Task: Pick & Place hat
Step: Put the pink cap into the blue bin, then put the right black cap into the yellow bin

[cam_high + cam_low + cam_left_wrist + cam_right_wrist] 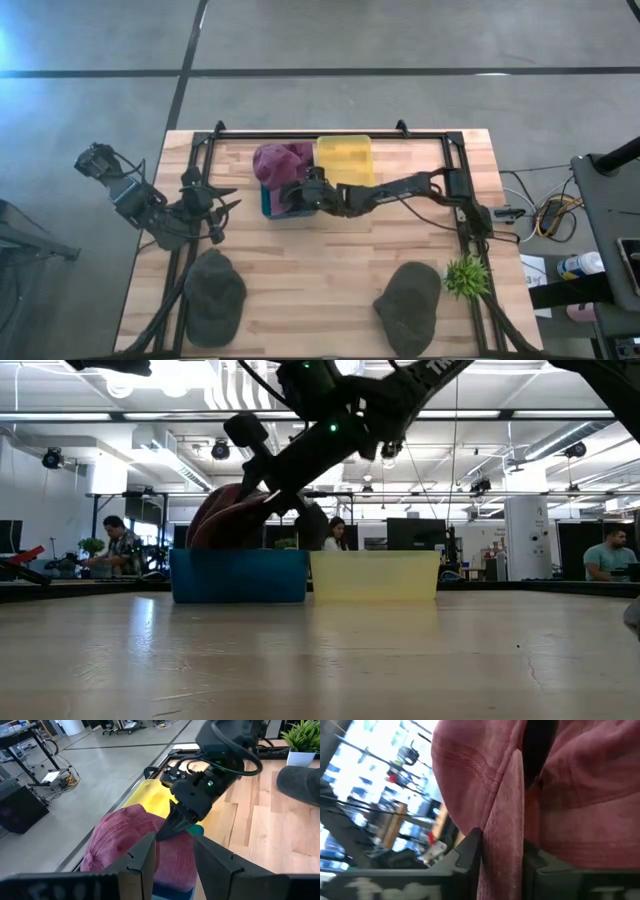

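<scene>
The right end effector [289, 196] is clenching the maroon hat [281, 162] over the blue bin [238, 576]; the left end effector [226, 205], released, is waiting beside that bin.

Light wooden table [330, 260], blue bin [238, 576], yellow bin [374, 576], two dark caps [214, 295] [408, 305], potted plant [464, 276]

I read even, bright overhead lighting; ceiling strip lights [330, 415] glare in the low view. Beneath the right gripper [290, 195] shadows stay soft. Its wrist view is blurred, with the maroon hat [560, 795] pressed close and windows beyond overexposed.
</scene>
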